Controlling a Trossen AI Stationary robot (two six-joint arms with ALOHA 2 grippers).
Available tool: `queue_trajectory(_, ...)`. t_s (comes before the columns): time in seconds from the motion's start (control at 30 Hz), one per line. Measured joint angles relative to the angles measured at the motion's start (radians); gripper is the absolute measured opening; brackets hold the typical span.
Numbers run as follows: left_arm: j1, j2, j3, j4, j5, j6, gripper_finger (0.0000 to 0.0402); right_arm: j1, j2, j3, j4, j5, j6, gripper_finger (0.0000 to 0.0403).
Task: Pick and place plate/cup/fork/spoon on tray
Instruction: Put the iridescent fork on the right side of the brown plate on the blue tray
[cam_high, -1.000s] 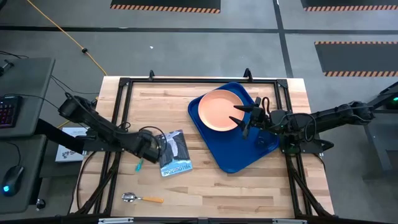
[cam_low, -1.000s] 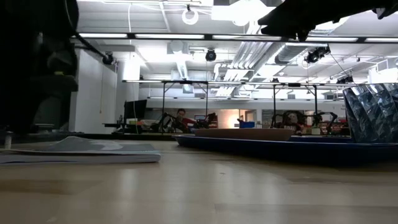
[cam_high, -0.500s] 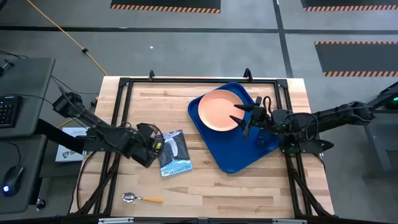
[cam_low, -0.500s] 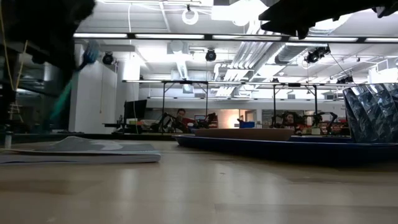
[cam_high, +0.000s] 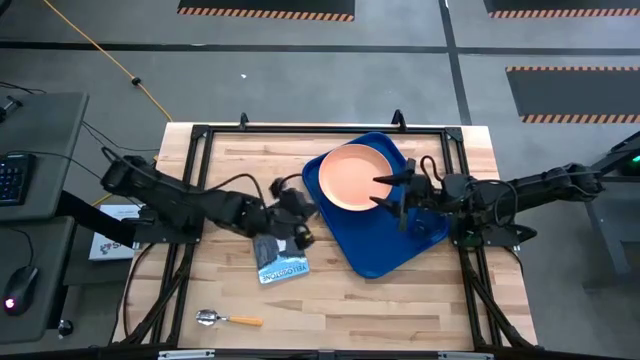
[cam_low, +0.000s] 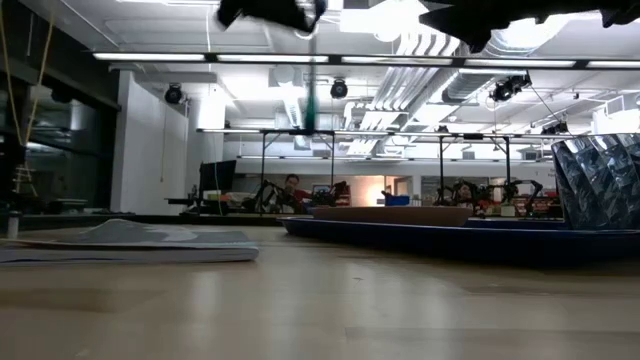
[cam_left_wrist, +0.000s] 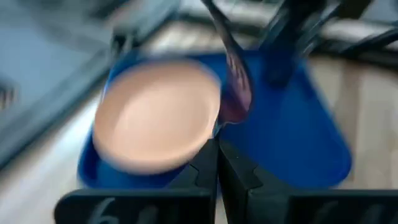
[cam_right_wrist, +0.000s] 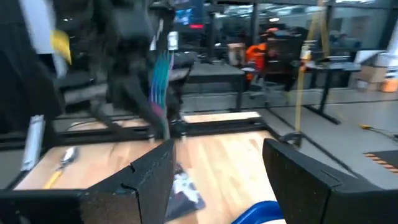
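Note:
My left gripper (cam_high: 300, 230) hangs over the table between the booklet and the dark blue tray (cam_high: 380, 250), shut on the teal-blue fork (cam_low: 313, 95). The fork also shows in the right wrist view (cam_right_wrist: 160, 84). The peach-orange plate (cam_high: 354, 176) lies in the tray's far part. The see-through cup (cam_low: 600, 185) stands in the tray near its right edge. My right gripper (cam_high: 390, 190) is open and empty above the tray, at the plate's right rim. The orange-handled spoon (cam_high: 228, 319) lies flat on the table near its near edge. My left gripper pinches the fork between its two shut fingers (cam_left_wrist: 208, 168). The fork is lifted clear of the table. In the low view its shaft (cam_low: 313, 100) hangs straight down below the gripper. Which part of the fork the fingers are on is blurred.
A blue-and-white booklet (cam_high: 280, 255) lies flat on the wood left of the tray, under my left arm. Black frame rails (cam_high: 190, 200) run along the table's sides. Bare wood lies near the table's near edge, right of the spoon.
My left gripper has risen from the table left of the booklet with the fork and has swung toward the table's right edge, toward the tray. The fork, which lay on the wood, is lifted clear and hangs below the gripper.

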Motion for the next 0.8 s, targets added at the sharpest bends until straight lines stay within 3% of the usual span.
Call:
queue_trajectory(0.17,-0.002,0.006,-0.017,0.324,0.021,0.327,0.0,0.0,0.024,0.0,-0.011,-0.145,0.001,0.0233)
queue_trajectory(0.33,0.011,0.01,-0.068,0.551,0.1,0.441,0.0,0.0,0.063,0.0,0.003,-0.19,0.0,0.0233)
queue_trajectory(0.57,0.064,0.011,-0.165,0.718,0.123,0.439,0.0,0.0,0.11,0.0,0.039,-0.185,-0.003,0.0233)
queue_trajectory(0.8,0.106,0.03,-0.226,0.741,0.201,0.343,0.0,0.0,0.117,0.0,0.007,-0.184,0.0,0.0233)
